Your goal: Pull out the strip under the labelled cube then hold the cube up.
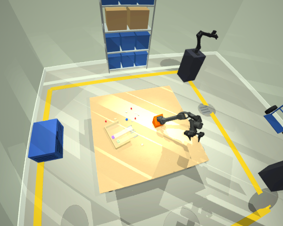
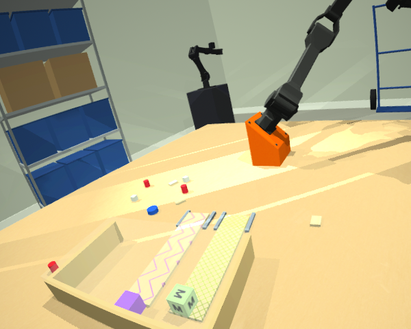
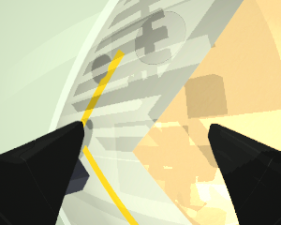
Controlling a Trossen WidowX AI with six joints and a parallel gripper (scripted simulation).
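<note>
Wide open, with nothing between the two black fingers: that is the gripper (image 1: 194, 137), hanging near the right edge of the table (image 1: 146, 170), far from the cubes. Seen from the wrist, only a table corner and the floor with its yellow line between the finger tips. Bent back from an orange base (image 2: 266, 143) standing on the table, the dark arm (image 1: 180, 117).

Well apart from the gripper, on the left part of the table, a shallow wooden tray (image 2: 233, 283). Inside it, side by side, two long strips. On the near end of the green checked strip (image 2: 216, 265), a pale green cube (image 2: 181, 299) marked with the letter M. At the near end of the pink zigzag strip (image 2: 166, 258), a plain purple cube (image 2: 130, 301). At the far ends of both strips, small grey bars (image 2: 250, 221) sticking out past the tray edge.

Scattered beyond the tray, little red pegs (image 2: 183, 188), a blue disc (image 2: 152, 210) and some small white bits. Alone on the right, a pale square chip (image 2: 315, 220). Just outside the left corner of the tray, one more red peg (image 2: 53, 266).
</note>
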